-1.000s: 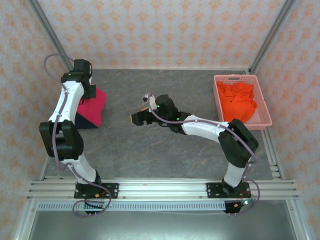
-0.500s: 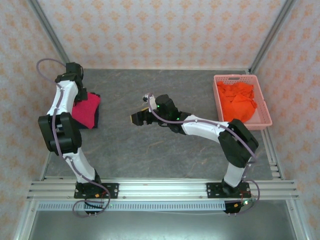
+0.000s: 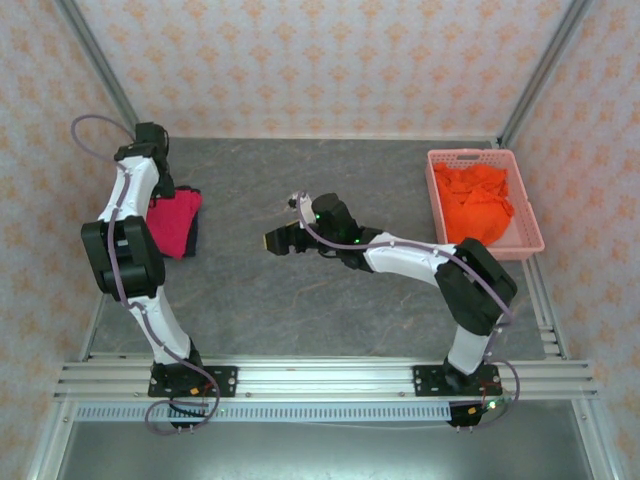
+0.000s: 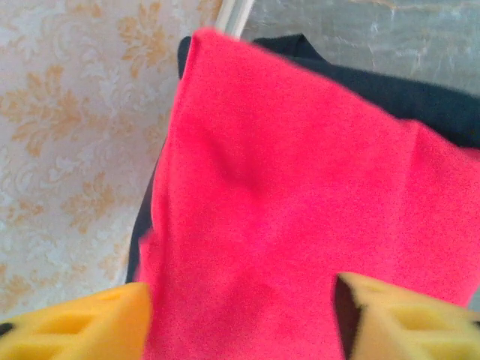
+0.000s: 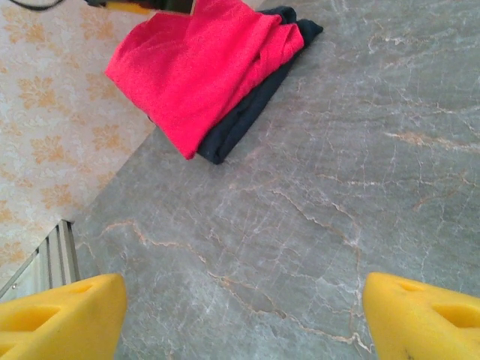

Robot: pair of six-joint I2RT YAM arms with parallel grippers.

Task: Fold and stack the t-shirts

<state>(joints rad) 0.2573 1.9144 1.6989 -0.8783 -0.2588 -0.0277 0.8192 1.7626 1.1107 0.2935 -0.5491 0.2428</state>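
Grey table (image 3: 400,180) | crimson-pink t-shirt (image 3: 175,222) folded on navy t-shirt (image 5: 225,139), far left | left gripper (image 4: 244,300) agape, empty, over it | right gripper (image 5: 244,300) agape, empty | orange t-shirt (image 3: 478,200) in basket (image 3: 470,153)

Your site is a robot lab cell: left arm (image 3: 125,265) and right arm (image 3: 420,258) bolted to the near rail (image 3: 320,378), wallpapered panels (image 3: 320,60) around.

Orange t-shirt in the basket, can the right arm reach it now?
Probably yes: the orange t-shirt lies uncovered in the open-topped basket, and the right arm has open, empty jaws.
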